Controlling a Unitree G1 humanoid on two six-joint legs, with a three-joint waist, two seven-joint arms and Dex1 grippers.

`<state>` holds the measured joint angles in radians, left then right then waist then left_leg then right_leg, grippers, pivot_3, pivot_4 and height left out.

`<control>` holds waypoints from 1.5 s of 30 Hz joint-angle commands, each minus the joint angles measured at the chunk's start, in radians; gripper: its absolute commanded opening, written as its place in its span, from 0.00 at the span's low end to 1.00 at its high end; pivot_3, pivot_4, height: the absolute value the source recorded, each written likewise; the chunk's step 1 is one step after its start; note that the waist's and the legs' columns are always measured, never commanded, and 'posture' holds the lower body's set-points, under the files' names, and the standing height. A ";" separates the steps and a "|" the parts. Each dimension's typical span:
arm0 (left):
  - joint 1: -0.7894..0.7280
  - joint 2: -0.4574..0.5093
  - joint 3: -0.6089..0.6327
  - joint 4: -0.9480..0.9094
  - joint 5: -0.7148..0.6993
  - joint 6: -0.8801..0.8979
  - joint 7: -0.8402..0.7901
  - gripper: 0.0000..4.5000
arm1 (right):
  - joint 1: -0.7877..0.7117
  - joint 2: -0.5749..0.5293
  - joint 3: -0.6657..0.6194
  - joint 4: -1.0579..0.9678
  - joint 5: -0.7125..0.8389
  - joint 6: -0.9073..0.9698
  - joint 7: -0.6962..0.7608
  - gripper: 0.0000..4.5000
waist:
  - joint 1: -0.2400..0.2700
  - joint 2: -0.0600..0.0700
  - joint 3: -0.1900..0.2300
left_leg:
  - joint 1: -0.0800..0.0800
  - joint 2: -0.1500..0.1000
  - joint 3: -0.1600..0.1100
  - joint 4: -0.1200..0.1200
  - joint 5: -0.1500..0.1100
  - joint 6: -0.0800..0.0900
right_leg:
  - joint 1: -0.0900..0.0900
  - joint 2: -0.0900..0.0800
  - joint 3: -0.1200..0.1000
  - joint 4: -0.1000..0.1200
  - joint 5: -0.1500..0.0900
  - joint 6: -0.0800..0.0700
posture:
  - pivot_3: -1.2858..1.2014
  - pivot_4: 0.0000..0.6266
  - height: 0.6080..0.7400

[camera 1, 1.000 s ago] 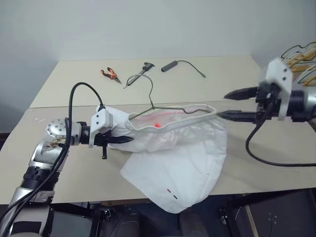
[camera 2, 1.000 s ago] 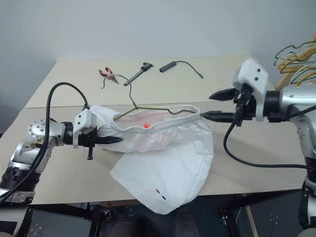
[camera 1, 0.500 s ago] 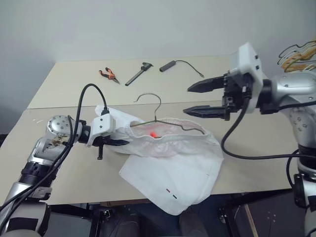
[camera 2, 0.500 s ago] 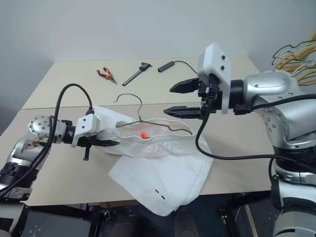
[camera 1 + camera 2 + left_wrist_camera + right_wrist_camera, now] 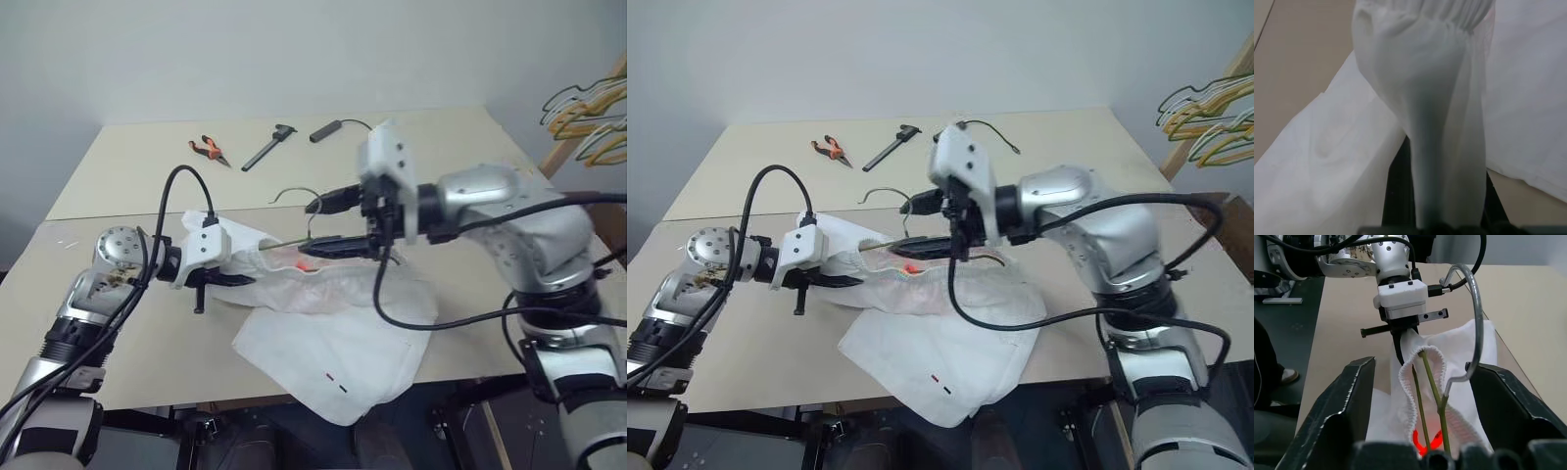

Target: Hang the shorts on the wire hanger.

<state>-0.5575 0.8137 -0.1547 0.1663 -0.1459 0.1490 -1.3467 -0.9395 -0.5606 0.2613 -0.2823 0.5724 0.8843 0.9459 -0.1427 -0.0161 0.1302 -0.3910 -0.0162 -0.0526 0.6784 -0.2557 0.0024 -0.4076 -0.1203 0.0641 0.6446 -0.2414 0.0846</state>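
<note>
- Already the shorts (image 5: 328, 323) sag across the tabletop (image 5: 127, 333), waistband end pinched in the left gripper (image 5: 247, 280)'s closed jaws.
- Inside that waistband, the wire hanger (image 5: 1440, 382) lies between the right gripper (image 5: 318, 227)'s parted, empty jaws.
- Remaining, I judge: seating both shoulders.

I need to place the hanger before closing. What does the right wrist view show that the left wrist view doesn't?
Right wrist view: the wire hanger, hook up and stem between the open fingers of the right hand, wires running into the waistband, and the left hand shut on the cloth. Left wrist view: a gathered fold pinched close up, over tabletop. Both: the white shorts.
</note>
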 commanded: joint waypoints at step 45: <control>-0.016 0.008 0.065 0.218 0.002 -0.210 -0.003 0.60 | 0.016 0.028 -0.011 0.168 -0.190 -0.254 0.131 0.00 | -0.010 0.000 0.000 | 0.001 0.000 -0.002 0.000 0.001 -0.001 | -0.001 0.000 0.000 0.002 0.000 0.000 | 0.48 0.12 1.00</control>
<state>-0.5490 0.8187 -0.1023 0.3821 -0.1445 -0.0363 -1.3471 -0.8902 -0.5254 0.2924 -0.0964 0.3746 0.6359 1.0722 -0.1528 -0.0163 0.1301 -0.3903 -0.0166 -0.0542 0.6781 -0.2551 0.0013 -0.4086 -0.1204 0.0642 0.6468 -0.2414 0.0845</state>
